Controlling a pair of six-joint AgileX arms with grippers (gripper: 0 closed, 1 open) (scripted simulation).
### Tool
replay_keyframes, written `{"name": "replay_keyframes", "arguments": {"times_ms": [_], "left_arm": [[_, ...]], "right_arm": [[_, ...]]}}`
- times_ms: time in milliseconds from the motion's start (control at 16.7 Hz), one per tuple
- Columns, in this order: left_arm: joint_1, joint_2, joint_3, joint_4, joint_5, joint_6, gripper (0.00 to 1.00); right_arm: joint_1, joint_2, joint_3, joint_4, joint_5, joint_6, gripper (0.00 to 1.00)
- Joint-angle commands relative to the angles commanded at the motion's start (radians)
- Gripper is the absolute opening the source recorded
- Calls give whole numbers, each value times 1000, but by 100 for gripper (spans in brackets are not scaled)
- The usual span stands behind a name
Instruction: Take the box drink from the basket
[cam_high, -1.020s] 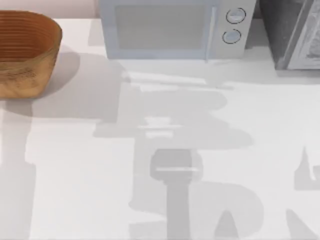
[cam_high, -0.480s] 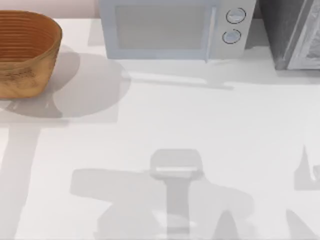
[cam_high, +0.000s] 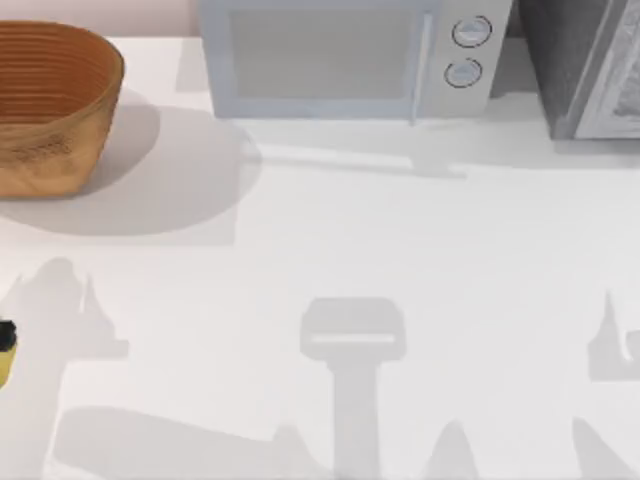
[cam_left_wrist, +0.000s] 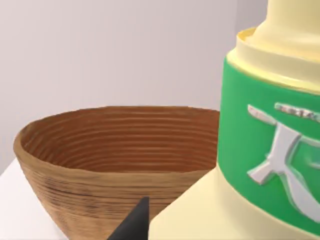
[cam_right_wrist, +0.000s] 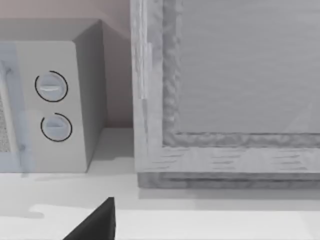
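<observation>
basket (cam_high: 50, 105) at the table's (cam_high: 400, 240) far left corner, microwave (cam_high: 350, 55) at the back middle, a big box-like thing (cam_high: 590, 65) right of it, box drink (cam_left_wrist: 260, 150) near the basket, at the table's left edge

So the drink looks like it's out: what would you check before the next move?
1. Box drink out of the basket: ok. In the left wrist view it sits outside the rim, with the basket behind it.
2. Left end effector gripping the drink: ok, apparently. It is at the top view's left edge, with the drink close against it.
3. Basket upright: ok.
4. Set-down spot on the table beneath the drink: cannot tell, cut off by the edge.
5. Right end effector out of the way: ok. It is parked at the right, facing the big box-like thing.
</observation>
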Motion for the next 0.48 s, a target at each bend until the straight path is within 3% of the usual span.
{"name": "replay_keyframes", "arguments": {"times_ms": [480], "left_arm": [[-13, -144, -105, -55, -16, -1, 0]], "right_arm": [[0, 0, 0, 0, 0, 0, 100]]}}
